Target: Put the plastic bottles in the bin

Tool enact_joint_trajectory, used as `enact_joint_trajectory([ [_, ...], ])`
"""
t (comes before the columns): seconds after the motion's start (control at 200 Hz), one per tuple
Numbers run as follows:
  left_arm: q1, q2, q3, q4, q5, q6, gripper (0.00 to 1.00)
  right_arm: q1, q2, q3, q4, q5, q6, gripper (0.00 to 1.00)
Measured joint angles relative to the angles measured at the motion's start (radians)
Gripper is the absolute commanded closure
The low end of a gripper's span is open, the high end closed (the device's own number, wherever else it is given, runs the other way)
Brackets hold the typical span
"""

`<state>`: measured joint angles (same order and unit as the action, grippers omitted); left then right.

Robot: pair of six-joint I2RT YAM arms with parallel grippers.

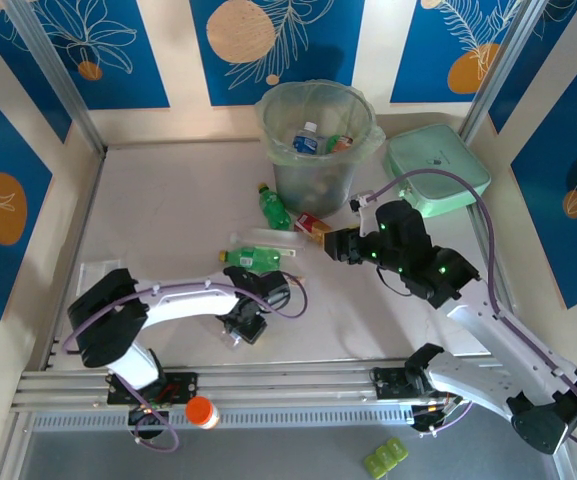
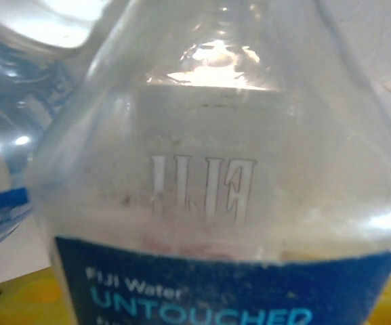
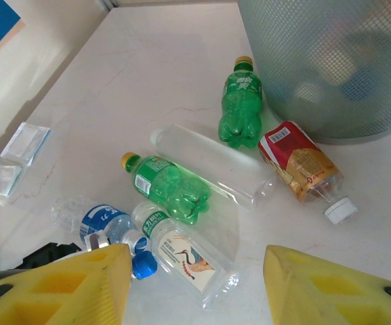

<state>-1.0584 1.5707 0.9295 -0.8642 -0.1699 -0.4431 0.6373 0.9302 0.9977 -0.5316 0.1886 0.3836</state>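
Clear blue-labelled bottle (image 2: 209,203) just before left hand (image 1: 240,332); right hand (image 3: 196,277) spread, empty.

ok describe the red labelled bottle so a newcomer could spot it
Find the tall grey-green bin at the back of the table. Lying near its base, beside a green bottle, is the red-labelled bottle. Its neighbours are green or clear; this one has a red-brown label, a barcode and a white cap.

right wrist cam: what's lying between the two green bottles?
A clear unlabelled bottle, lying on its side, sits between the green bottle beside the bin and the nearer green bottle. Right wrist view shows it.
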Motion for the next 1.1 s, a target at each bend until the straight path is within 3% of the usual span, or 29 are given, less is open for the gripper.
enact_joint_trajectory([
  [0.315, -0.005, -0.271, 0.093, -0.04, 0.006, 0.026, 0.44, -0.005, -0.009, 0.036, -0.007, -0.007, 0.018, 0.46],
  [0.5, -0.005, -0.483, 0.121, 0.033, 0.095, 0.087, 0.44, -0.033, -0.024, 0.066, 0.025, -0.079, 0.024, 0.41],
  [0.66, -0.004, -0.641, 0.096, 0.184, 0.185, 0.112, 0.44, -0.064, -0.021, 0.068, 0.123, -0.263, 0.024, 0.39],
  [0.765, 0.003, -0.707, 0.058, 0.286, 0.258, 0.111, 0.44, -0.077, -0.011, 0.068, 0.239, -0.435, 0.032, 0.33],
  [0.97, 0.009, -0.738, 0.006, 0.439, 0.402, 0.082, 0.45, -0.071, 0.063, 0.082, 0.459, -0.747, 0.093, 0.26],
  [1.1, 0.009, -0.747, -0.017, 0.506, 0.459, 0.057, 0.45, -0.026, 0.137, 0.143, 0.504, -0.868, 0.103, 0.25],
])
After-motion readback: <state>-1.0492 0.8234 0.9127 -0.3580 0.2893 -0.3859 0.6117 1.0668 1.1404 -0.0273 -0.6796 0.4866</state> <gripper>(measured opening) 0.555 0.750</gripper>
